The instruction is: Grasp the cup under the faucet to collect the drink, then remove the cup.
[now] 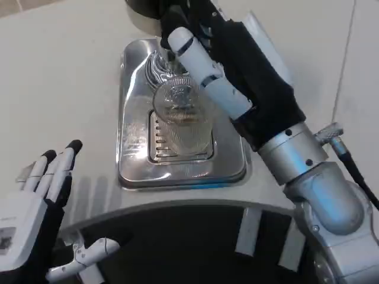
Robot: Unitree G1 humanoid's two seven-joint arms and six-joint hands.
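A clear ribbed glass cup [182, 121] stands upright on the slotted grate of a shiny steel drip tray [135, 77] in the middle of the head view. My right hand [222, 65] reaches in from the right; its fingers [204, 68] are open well above the cup, not touching it. The dispenser base [142, 12] shows as a dark shape at the top, behind the hand; the faucet itself is hidden. My left hand [41, 189] hovers at the lower left, away from the tray, fingers straight and apart, holding nothing.
The drip tray sits on a white table [53, 71]. A dark curved part of my body [195, 236] fills the bottom edge. Bare tabletop lies left of the tray and at the far right.
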